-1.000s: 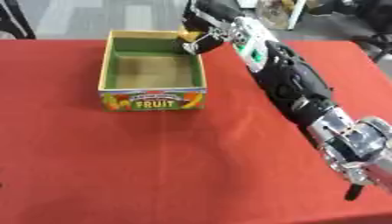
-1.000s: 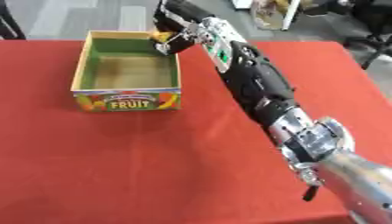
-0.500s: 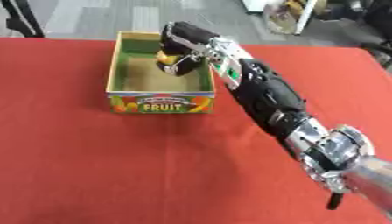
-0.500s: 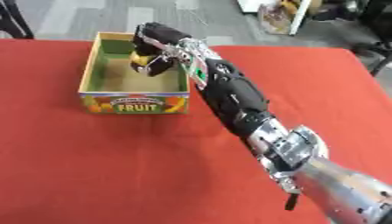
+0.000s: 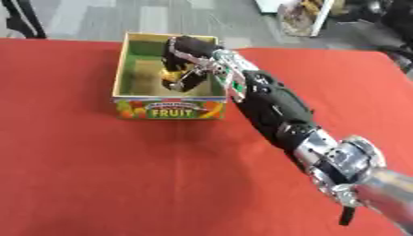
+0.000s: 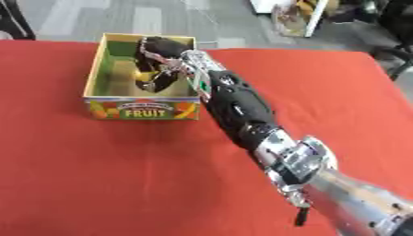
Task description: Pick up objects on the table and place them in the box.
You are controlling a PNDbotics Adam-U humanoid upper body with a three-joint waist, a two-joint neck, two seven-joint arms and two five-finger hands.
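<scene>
Right hand (image 5: 187,57) is held over the box (image 5: 129,99), fingers curled round a yellow object (image 5: 171,75) (its shape cannot be made out). Red table (image 5: 97,175) is spread beneath.

Office or lab: red-clothed table (image 5: 97,175), grey floor (image 5: 153,18), chair base (image 5: 20,20).

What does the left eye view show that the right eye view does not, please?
Only the left eye view: more red table beyond the box's left side, since the box sits further right there.

Only the right eye view: more of the silver upper arm at the lower right corner, and more table to the arm's right.

Both: the right hand curled round a yellow object over the open FRUIT box. The left hand shows in neither.
</scene>
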